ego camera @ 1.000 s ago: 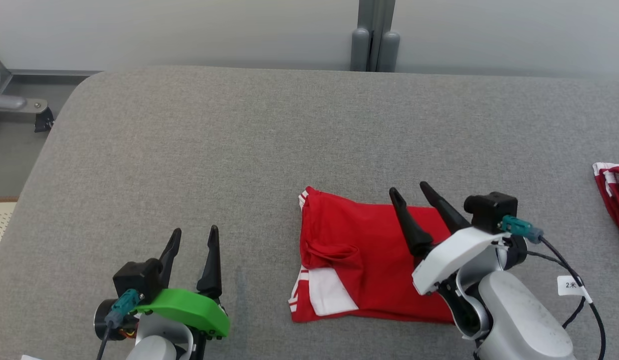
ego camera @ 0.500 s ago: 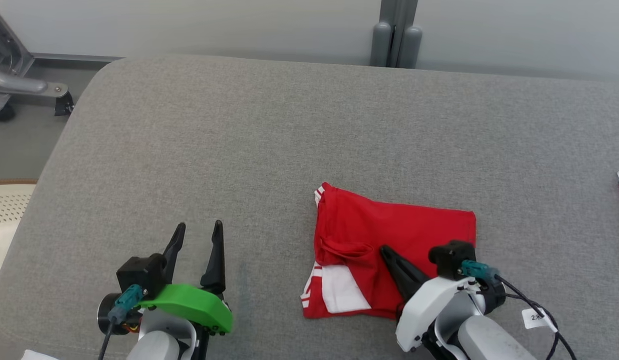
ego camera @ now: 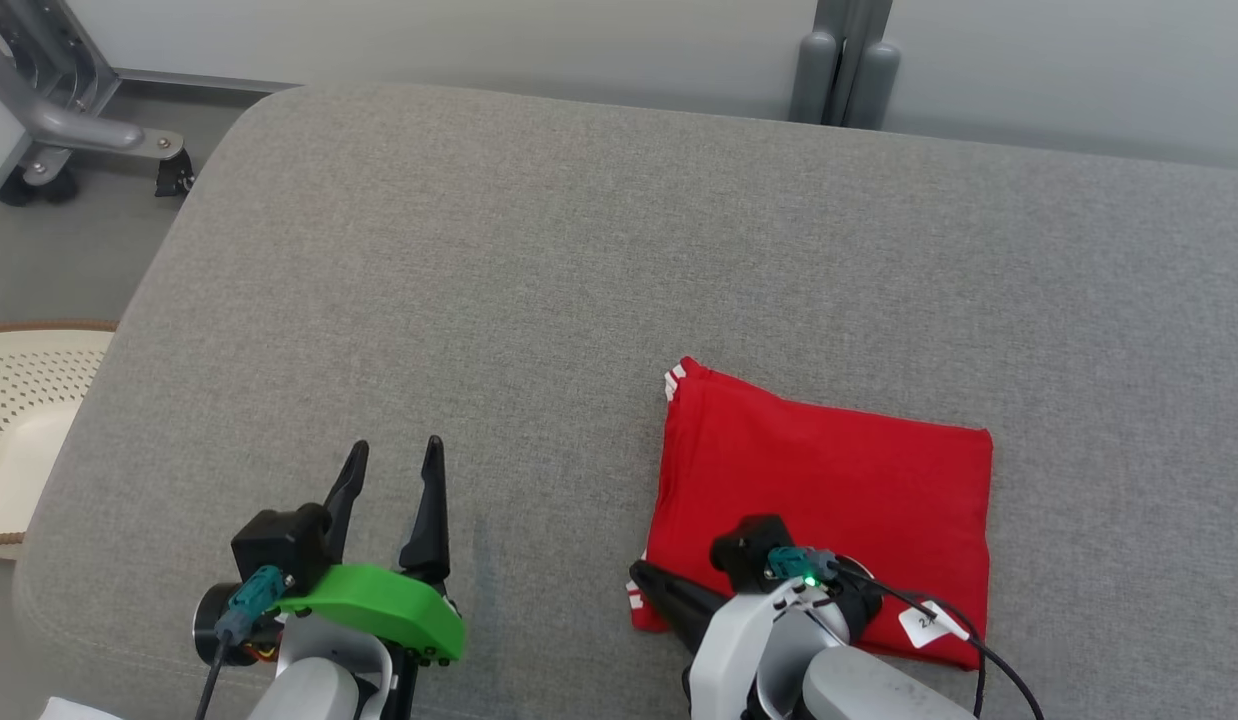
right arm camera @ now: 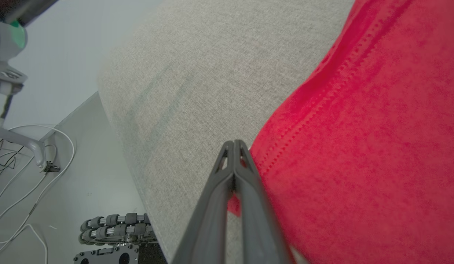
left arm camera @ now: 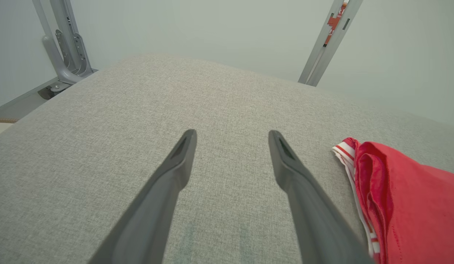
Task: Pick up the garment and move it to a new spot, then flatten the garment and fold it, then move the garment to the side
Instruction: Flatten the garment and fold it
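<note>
Your right gripper [ego camera: 647, 580] has dropped to the seven-o'clock corner of the garment [ego camera: 829, 480], fingers together; your left gripper [ego camera: 395, 445] stands spread. Red cloth, folded rectangular, white-striped trim.

The left gripper [ego camera: 396, 445] sat at the lower left and pointed forward. Its two dark fingers [ego camera: 429, 500] were spread wide apart above a green wrist cover [ego camera: 379, 610]. The right gripper [ego camera: 639, 572] was low and turned to the left, pinched tight. Its white wrist [ego camera: 749, 640] came up from the bottom.
</note>
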Controlling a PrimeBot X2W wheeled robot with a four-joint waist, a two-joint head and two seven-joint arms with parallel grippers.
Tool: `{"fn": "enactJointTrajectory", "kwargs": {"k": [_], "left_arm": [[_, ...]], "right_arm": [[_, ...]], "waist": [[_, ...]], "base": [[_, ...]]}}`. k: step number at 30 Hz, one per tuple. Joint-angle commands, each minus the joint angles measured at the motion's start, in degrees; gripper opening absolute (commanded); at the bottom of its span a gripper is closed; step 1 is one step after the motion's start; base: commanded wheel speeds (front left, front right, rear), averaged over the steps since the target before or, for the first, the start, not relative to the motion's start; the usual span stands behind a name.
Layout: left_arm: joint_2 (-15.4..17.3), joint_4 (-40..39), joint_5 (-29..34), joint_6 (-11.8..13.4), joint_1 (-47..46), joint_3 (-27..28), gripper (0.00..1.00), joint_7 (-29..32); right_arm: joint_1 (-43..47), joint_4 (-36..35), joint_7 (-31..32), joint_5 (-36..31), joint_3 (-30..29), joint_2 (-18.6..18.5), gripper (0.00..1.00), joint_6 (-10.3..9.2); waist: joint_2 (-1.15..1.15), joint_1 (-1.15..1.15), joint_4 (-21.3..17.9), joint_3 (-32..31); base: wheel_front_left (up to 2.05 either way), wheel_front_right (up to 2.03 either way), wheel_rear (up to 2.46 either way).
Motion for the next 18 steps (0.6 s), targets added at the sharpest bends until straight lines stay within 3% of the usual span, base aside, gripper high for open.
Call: {"fn": "enactJointTrajectory", "kwargs": {"k": [1,9,12,13,14,18], "left_arm": [[0.04,0.02,-0.32,0.28,-0.58,0.10,1.00,-0.31],[0.61,0.21,-0.42,0.17,0.66,0.27,1.00,-0.54],[0.56,0.07,-0.08,0.07,0.77,0.09,1.00,-0.66],[0.49,0.01,0.06,0.04,0.74,0.02,1.00,-0.73],[0.37,0.00,0.08,0.00,0.75,0.01,1.00,-0.80],[-0.34,0.44,0.54,-0.37,0.94,-0.25,1.00,-0.88]], "right_arm": [[-1.18,0.58,-1.20,0.86,0.49,-0.43,0.00,0.00],[-3.10,0.57,-8.98,2.36,-0.55,-1.80,0.00,0.00],[-2.02,-0.98,-10.65,1.68,-4.61,-2.00,0.52,0.01],[-1.27,-1.79,-11.06,1.22,-6.79,-2.03,0.85,0.00],[-0.62,-2.59,-11.21,0.54,-8.52,-2.10,1.00,0.00],[2.93,-7.73,-11.50,-3.65,-18.67,-2.00,1.00,0.00]], "waist": [[0.00,0.00,-0.23,-0.06],[0.00,0.00,-2.95,-1.48],[0.00,0.00,-4.37,-2.48],[0.00,0.00,-4.97,-2.92],[0.00,0.00,-5.47,-3.30],[0.00,0.00,-7.70,-5.11]], "base": [[0.00,0.00,0.00],[0.00,0.00,0.00],[0.00,0.00,0.00],[0.00,0.00,0.00],[0.00,0.00,0.00],[0.00,0.00,0.00]]}}
